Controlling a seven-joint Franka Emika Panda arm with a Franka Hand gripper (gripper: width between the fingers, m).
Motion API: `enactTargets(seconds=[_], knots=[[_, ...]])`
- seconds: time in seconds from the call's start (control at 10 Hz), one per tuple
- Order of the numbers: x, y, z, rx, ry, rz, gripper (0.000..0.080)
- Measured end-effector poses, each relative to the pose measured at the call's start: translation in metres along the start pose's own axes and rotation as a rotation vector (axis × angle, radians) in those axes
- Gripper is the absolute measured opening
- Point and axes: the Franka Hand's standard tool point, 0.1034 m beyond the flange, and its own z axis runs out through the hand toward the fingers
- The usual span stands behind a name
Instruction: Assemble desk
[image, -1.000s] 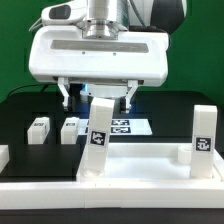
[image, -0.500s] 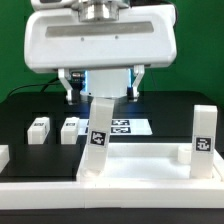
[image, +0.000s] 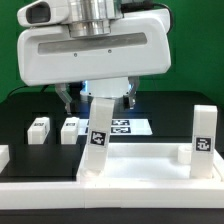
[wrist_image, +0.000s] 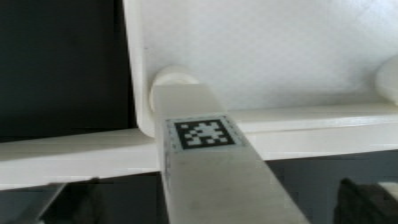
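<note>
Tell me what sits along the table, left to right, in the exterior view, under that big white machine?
first loose leg, lying flat → second loose leg, lying flat → middle upright leg, tagged → marker board → right-hand upright leg

A plain green backdrop (image: 10, 45) closes the scene behind the workstation and shows at both edges of the exterior view. The worktop (image: 30, 105) is flat and matt black. The marker board (image: 128, 127) lies flat on it near the centre. A long white border rail (image: 40, 195) runs along the near edge. Lighting is even and diffuse, with soft shadows on the worktop.
</note>
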Motion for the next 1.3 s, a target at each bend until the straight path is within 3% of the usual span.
enactTargets(seconds=[0.1, 0.2, 0.3, 0.4, 0.8, 0.9, 1.0, 1.2, 1.3], knots=[[-0.0001, 0.0002, 0.0001, 0.000, 0.000, -0.001, 0.0518], [-0.0001, -0.0001, 0.0002, 0.001, 0.000, 0.029, 0.0518], [-0.0001, -0.0006, 0.0004, 0.002, 0.000, 0.106, 0.0381], [0.0003, 0.0013, -0.0002, 0.000, 0.001, 0.181, 0.0302], [0.0002, 0.0016, 0.0000, 0.001, 0.001, 0.391, 0.0301], [0.0015, 0.0028, 0.0005, 0.010, 0.025, 0.559, 0.0301], [0.0012, 0.0032, 0.0006, 0.024, 0.027, 0.715, 0.0301], [0.0013, 0.0051, 0.0008, 0.082, 0.010, 1.063, 0.0301], [0.0011, 0.0025, 0.0011, 0.089, -0.001, 1.171, 0.0301]])
